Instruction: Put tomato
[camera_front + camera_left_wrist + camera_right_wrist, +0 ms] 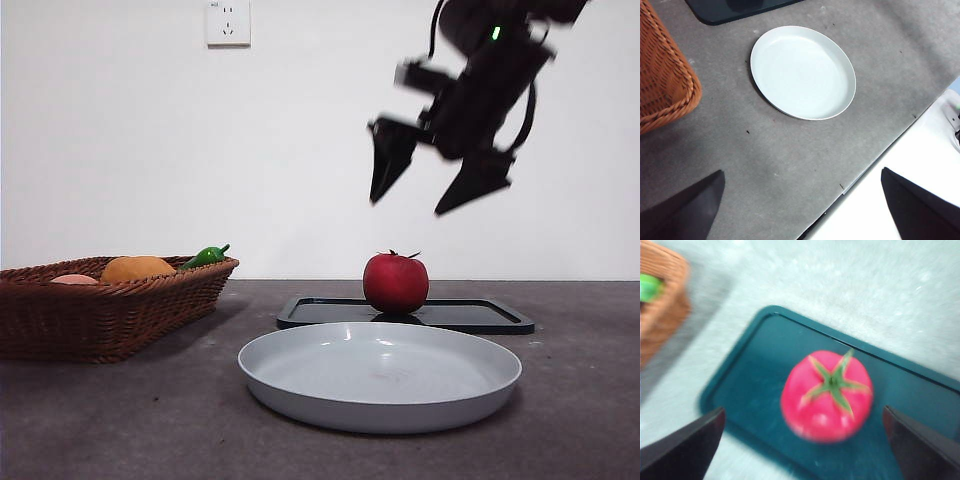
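- right gripper (433, 178) hangs tilted above the tomato (395, 283) on the dark tray (480, 315), jaws wide, nothing held
- left gripper (802, 210) waits wide open, above the table near the white plate (802, 72)

Open air is left between the right gripper (432, 186) and the tomato (395, 283), which stands alone on the dark tray (470, 315). The tray's low rim and the white plate (380, 375) just in front are the nearest obstacles. The basket (110, 305) stands well apart.
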Available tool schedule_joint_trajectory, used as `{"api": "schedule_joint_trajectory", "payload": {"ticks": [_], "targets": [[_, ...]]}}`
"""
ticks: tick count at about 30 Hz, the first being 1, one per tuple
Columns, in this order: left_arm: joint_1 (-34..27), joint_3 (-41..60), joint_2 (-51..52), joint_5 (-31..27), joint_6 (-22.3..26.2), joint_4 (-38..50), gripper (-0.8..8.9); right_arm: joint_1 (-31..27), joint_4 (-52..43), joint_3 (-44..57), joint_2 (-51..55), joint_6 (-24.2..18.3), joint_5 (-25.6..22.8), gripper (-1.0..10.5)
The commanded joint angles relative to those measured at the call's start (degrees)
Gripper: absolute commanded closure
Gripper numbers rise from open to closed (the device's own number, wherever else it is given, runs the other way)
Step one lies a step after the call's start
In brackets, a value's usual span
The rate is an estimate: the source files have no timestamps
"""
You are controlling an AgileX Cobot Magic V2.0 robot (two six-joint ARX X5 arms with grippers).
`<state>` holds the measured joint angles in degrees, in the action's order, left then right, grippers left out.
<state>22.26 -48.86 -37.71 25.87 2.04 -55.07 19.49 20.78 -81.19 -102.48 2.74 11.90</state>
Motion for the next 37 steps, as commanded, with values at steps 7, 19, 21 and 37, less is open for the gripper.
{"api": "schedule_joint_trajectory", "payload": {"ticks": [7,19,21,37], "targets": [[0.15,-1.03,-0.28,0.39,0.48,0.61,3.19,0.31,12.02,-1.42,15.10,-3.43,0.11,4.5],[0.15,-1.03,-0.28,0.39,0.50,0.63,3.19,1.20,29.27,-0.20,34.23,-4.50,0.11,4.5],[0.15,-1.03,-0.28,0.39,0.50,0.63,3.19,1.97,29.99,1.42,37.40,-4.50,0.15,4.5],[0.15,-1.03,-0.28,0.39,0.50,0.68,3.19,11.21,29.68,25.75,60.11,-1.27,5.20,4.6]]}}
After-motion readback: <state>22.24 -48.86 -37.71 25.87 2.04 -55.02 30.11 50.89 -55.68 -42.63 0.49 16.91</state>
